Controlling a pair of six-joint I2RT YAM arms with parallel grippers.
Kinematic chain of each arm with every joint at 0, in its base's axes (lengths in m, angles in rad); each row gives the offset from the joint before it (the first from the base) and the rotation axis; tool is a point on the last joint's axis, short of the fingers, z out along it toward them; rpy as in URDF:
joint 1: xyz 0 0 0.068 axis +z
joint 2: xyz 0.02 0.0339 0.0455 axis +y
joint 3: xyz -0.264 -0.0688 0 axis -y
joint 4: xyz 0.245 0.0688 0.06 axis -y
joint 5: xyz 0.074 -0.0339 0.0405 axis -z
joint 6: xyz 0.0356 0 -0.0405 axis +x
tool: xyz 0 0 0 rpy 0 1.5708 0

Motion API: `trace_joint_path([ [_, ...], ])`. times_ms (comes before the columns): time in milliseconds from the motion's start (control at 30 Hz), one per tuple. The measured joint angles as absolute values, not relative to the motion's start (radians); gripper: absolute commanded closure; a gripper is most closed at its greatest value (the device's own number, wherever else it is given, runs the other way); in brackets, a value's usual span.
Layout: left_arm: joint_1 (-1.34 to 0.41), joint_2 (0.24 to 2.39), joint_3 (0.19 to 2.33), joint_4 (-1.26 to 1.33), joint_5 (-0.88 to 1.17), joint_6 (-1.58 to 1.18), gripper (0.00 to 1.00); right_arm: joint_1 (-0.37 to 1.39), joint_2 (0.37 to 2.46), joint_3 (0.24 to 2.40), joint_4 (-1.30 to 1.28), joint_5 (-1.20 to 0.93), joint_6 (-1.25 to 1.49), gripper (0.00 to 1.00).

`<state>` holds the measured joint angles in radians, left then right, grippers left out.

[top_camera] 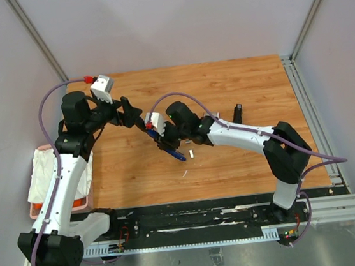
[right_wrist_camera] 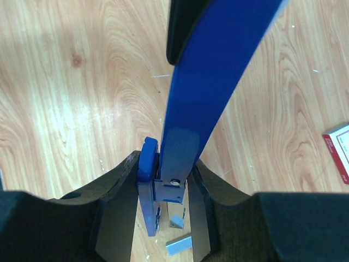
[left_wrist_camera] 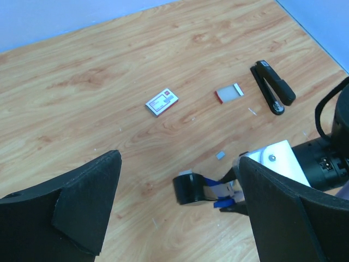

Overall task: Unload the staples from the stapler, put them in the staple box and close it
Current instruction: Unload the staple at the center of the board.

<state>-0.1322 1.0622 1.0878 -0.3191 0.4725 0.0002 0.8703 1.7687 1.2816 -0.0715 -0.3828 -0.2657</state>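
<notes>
My right gripper (right_wrist_camera: 166, 177) is shut on the hinge end of the blue stapler (right_wrist_camera: 199, 93), whose long blue arm points toward the wrist camera. From above, the stapler (top_camera: 174, 150) slants down toward the table under that gripper (top_camera: 163, 139). In the left wrist view its black head (left_wrist_camera: 191, 189) hangs just over the wood. A short silvery bar of staples (right_wrist_camera: 179, 245) lies on the table below the right jaws, with a smaller grey bit beside it; the bar also shows as staples (left_wrist_camera: 220, 155) and staples (top_camera: 191, 152). My left gripper (left_wrist_camera: 180, 159) hovers open and empty just left of the stapler.
A black stapler (left_wrist_camera: 272, 86) lies at the far right of the wooden table (top_camera: 224, 89). A red-and-white flat box (left_wrist_camera: 162, 102) and a clear-and-white piece (left_wrist_camera: 229, 93) rest further back. A pink tray with white cloth (top_camera: 41, 177) sits off the left edge.
</notes>
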Motion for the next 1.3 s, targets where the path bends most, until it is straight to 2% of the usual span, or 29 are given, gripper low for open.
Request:
trace_joint_path([
  [433, -0.132, 1.126, 1.134, -0.426, 0.554, 0.025, 0.00, 0.882, 1.758, 1.282, -0.099, -0.255, -0.339, 0.72],
  [667, -0.094, 1.229, 1.141, -0.445, 0.626, 0.007, 0.04, 0.884, 1.744, 1.282, -0.127, -0.244, -0.346, 0.73],
  [933, -0.076, 1.280, 1.141, -0.417, 0.749, -0.050, 0.21, 0.888, 1.728, 1.282, -0.137, -0.242, -0.346, 0.73],
  [1300, -0.075, 1.312, 1.158, -0.477, 0.815, -0.006, 0.27, 0.890, 1.728, 1.282, -0.141, -0.234, -0.346, 0.72],
])
